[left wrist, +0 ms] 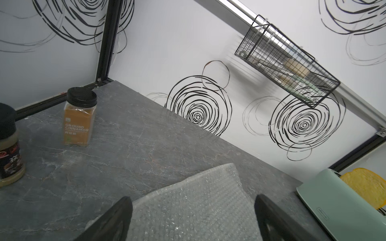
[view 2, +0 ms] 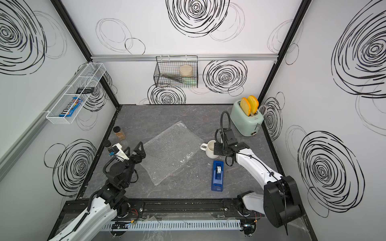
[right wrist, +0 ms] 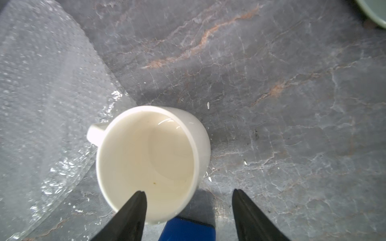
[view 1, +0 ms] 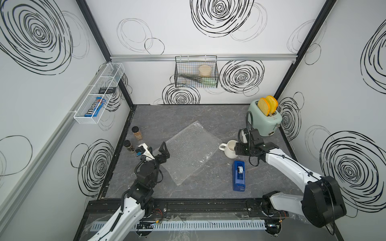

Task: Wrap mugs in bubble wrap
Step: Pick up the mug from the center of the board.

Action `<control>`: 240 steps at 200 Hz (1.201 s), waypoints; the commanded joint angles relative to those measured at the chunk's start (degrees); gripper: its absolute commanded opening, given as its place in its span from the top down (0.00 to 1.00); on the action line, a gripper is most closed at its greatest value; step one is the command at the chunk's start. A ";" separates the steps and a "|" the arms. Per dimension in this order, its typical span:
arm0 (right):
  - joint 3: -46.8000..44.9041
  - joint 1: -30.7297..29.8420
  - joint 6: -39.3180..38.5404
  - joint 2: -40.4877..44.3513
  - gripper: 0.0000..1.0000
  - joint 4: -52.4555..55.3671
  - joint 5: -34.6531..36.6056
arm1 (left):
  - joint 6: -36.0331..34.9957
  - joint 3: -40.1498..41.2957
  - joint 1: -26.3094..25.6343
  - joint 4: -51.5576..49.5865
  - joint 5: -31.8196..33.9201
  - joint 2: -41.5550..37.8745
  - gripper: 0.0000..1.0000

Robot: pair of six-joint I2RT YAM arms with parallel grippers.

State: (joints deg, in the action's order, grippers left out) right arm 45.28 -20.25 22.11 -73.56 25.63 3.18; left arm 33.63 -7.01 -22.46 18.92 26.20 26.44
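The mug [right wrist: 150,158] stood upright on the tabletop [right wrist: 292,104] directly under my right claw [right wrist: 189,191], its handle turned away from me toward the bubble wrap [right wrist: 41,94]. My claw was partly open and held nothing. One finger [right wrist: 131,210] hung over the mug's mouth and the other stood outside the wall with a clear gap, so the rim lay between them.

The wrap lay spread just past the handle, between my right claw and my left claw [left wrist: 192,199]. I could not tell whether the handle touched its edge. My left claw was wide open and empty, poised above the sheet's edge on its own side.

I judged the pinch on a single glossy wall to be the weak point. The ceramic was smooth and curved, and a shallow bite could let the mug swing, slip or tip when I lifted. If the outer finger met the wall first, it could shove the mug into the wrap and wrinkle or push the sheet, since nothing pinned it down.

The blue tape dispenser [view 1: 238,175] sat close behind my right claw, toward my own arm, so a low pull back could knock it. The toaster [view 1: 265,121] stood farther off on the claw's outer side, and I thought it little risk.
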 commanded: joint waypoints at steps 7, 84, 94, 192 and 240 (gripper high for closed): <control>3.76 -0.86 1.68 -4.39 0.39 3.06 4.53 | 3.07 -0.37 1.31 1.27 0.56 2.37 0.04; 8.62 -1.72 1.57 -12.17 0.59 3.74 6.12 | 2.94 0.26 2.27 2.63 -0.79 2.00 0.04; 9.27 -1.75 1.46 -12.75 0.64 4.29 6.56 | 2.91 0.39 2.30 2.57 -0.80 1.71 0.04; 19.07 -4.02 -0.45 -9.58 1.00 12.18 10.70 | 3.45 0.53 2.25 2.70 -0.09 2.70 0.04; 27.92 -17.16 -12.91 -11.88 1.00 6.89 3.75 | 5.62 0.67 4.39 3.08 -2.00 5.19 0.04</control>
State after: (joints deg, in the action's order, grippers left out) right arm 68.69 -31.05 17.08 -85.78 37.41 12.21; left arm 36.53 -6.96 -19.73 19.18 25.43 30.55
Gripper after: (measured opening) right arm 0.129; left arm 0.957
